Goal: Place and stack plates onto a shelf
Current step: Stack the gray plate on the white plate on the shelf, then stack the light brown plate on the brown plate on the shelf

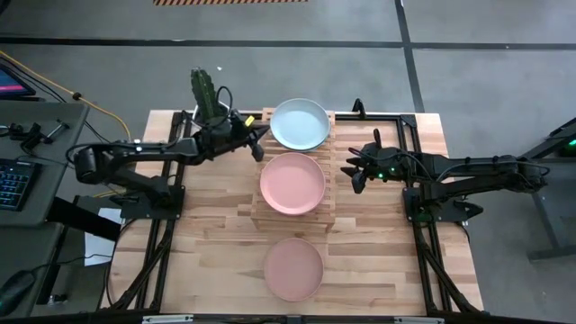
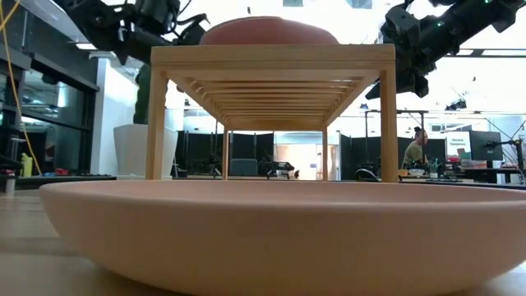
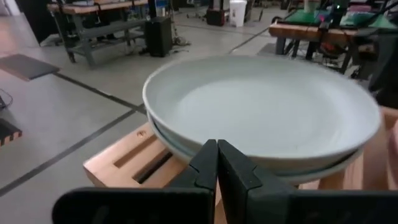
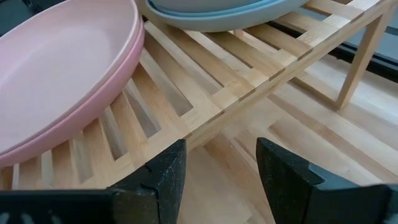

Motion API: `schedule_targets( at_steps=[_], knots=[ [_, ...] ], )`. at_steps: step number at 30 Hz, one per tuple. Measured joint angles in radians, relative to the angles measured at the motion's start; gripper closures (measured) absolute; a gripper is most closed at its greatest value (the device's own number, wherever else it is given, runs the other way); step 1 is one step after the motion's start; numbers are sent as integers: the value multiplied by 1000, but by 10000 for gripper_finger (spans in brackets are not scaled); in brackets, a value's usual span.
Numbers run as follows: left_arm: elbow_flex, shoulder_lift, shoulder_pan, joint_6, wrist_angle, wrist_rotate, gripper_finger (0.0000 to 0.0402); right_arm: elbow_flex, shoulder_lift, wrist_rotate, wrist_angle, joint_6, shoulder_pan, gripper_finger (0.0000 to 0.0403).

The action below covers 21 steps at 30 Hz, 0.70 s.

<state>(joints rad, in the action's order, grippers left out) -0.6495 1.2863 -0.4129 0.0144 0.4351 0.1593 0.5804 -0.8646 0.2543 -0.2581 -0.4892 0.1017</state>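
A pale wooden slatted shelf stands mid-table. On its far end lies a pale blue-green plate; the left wrist view shows a second rim under that plate. A pink plate lies on the shelf's near end, and another pink plate rests on the table in front. My left gripper is shut, close to level at the shelf's left edge, its tips right at the pale plates' rim. My right gripper hangs open beside the shelf's right edge, holding nothing. My left gripper's shut fingertips stand right in front of the pale plates' left rim, coming nearly level from the table's left. I cannot tell whether they touch the rim, since the fingers themselves hide that spot.
A cactus in a white pot stands at the far left, close behind my left arm. In the low view the table's pink plate fills the foreground under the shelf. Bare wood lies on both sides of the near plate.
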Motion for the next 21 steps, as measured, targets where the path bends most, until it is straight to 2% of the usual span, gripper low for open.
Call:
schedule_targets(
  at_steps=[5,9,14,21],
  knots=[
    [0,58,0,8,43,-3,401,0,0,0,0,0,0,226],
    [0,48,1,0,43,-4,401,0,0,0,0,0,0,226],
    [0,-60,4,-17,11,-4,401,0,0,0,0,0,0,226],
    [12,-282,88,-51,-181,-52,401,-8,0,-62,11,23,-31,226]
  ],
)
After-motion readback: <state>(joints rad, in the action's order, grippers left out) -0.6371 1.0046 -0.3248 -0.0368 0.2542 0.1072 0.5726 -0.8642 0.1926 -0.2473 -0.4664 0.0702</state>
